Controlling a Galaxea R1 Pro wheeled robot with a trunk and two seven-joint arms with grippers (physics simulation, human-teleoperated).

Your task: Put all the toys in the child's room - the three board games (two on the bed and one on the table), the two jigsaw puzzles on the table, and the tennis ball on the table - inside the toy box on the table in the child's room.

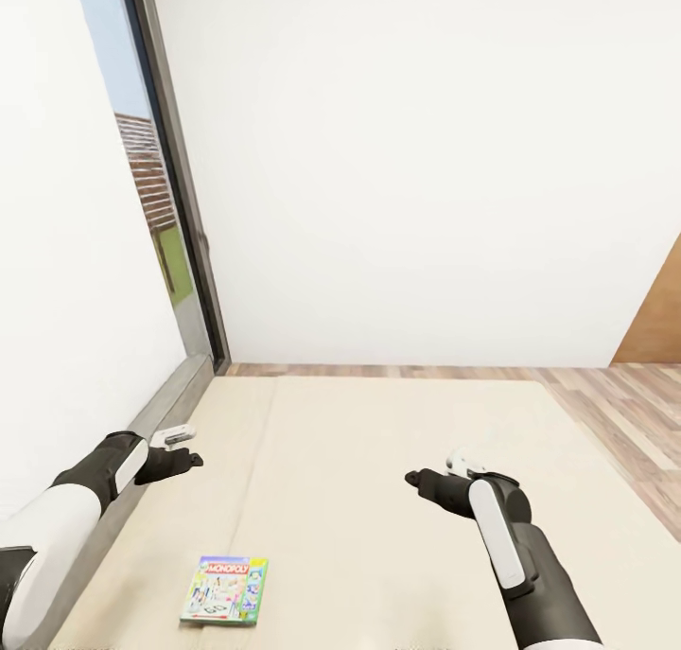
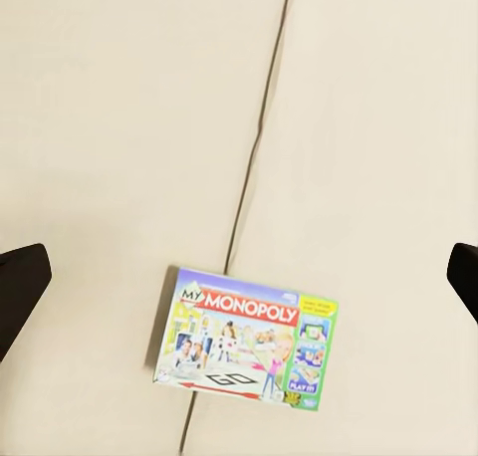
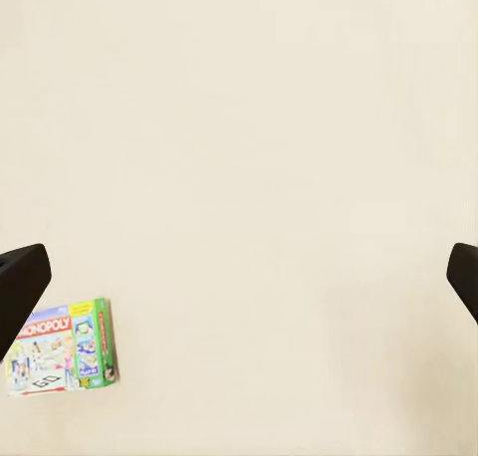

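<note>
My left gripper (image 1: pixel 186 447) and right gripper (image 1: pixel 430 484) both hang released above the bed (image 1: pixel 397 499), holding nothing. One board game (image 1: pixel 225 589) lies flat on the bed, near, left of the middle.

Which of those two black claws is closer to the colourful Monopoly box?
The left gripper: the flat Monopoly board game lies on its side of the beige bed.

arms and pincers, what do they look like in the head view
Both arms have white shells nearer the body and matte black forearms. The left pincer is black with a white-grey piece on top; the right pincer is black with a white knob, and a long white panel runs along its forearm. No cables visible.
</note>
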